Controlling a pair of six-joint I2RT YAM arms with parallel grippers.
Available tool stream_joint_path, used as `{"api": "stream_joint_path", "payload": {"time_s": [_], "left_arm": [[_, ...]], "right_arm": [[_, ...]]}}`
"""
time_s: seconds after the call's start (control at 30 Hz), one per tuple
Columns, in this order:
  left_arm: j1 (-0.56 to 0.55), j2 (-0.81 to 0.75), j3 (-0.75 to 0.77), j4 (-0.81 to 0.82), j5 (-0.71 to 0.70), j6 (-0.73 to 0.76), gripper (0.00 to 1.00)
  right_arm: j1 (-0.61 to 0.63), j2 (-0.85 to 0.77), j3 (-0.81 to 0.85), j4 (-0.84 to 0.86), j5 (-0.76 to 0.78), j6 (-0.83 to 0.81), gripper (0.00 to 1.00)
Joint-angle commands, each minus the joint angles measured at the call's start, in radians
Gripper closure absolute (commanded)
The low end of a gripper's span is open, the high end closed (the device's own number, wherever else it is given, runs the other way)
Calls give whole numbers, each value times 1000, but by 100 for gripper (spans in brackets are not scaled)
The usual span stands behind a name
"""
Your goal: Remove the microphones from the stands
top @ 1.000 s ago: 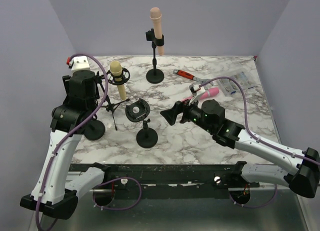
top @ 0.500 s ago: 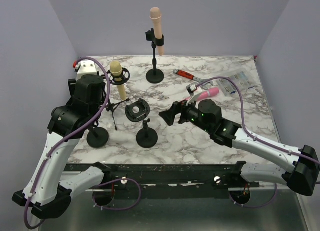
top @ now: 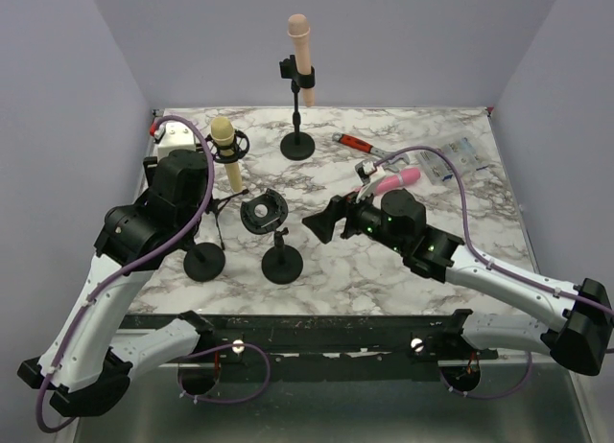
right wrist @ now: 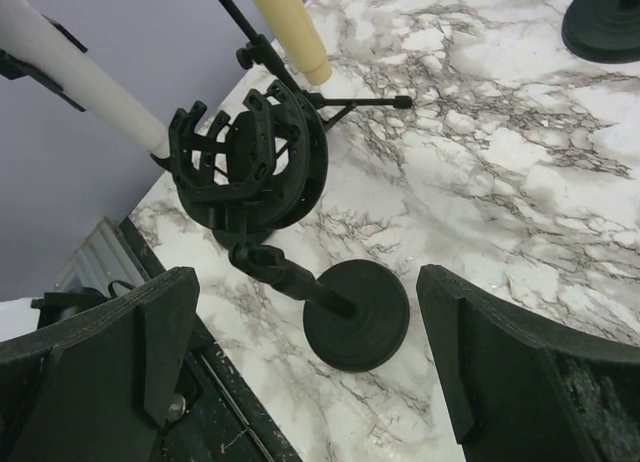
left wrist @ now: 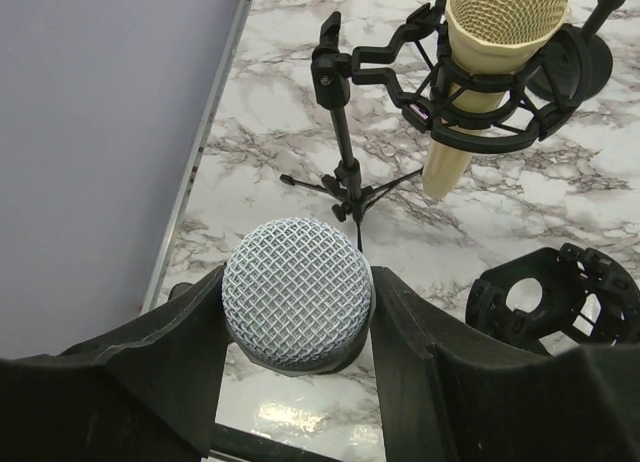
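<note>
- The left pincer [left wrist: 297, 317] is closed partway on the mesh-headed microphone [left wrist: 296, 282], which is held between its fingers.
- The right pincer [right wrist: 305, 302] is spread wide with nothing gripped; a shock-mount stand [right wrist: 250, 172] is seen just ahead of it.

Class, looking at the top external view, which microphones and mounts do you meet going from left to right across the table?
Yellow microphone → empty shock mount → peach microphone → pink microphone

No text, label, brand, number or sign can be read in any view. Any print on the clear packets [top: 459, 157] at the far right of the marble table [top: 384, 270] is too small to make out.
</note>
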Motion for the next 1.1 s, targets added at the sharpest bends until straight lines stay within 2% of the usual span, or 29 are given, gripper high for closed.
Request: {"api": "stream_joint_path", "payload": {"time_s": [0.0, 0.13, 0.37, 0.53, 0.77, 1.07], "left_arm": [[-3, -34, -43, 48, 24, 26, 62], [-2, -66, -74, 103, 37, 60, 38], [-2, -111, -93, 171, 102, 119, 13], [-3, -166, -74, 178, 115, 163, 2], [-3, -365, -123, 265, 218, 221, 1], [-3, -609, -259, 338, 171, 255, 1]], "right_arm": [[6, 16, 55, 40, -53, -1, 0], [15, 31, 78, 52, -82, 6, 0], [45, 88, 172, 25, -67, -6, 0], [92, 143, 258, 25, -44, -18, 0], [186, 273, 436, 4, 58, -22, 0], [325, 466, 658, -12, 299, 30, 0]]}}
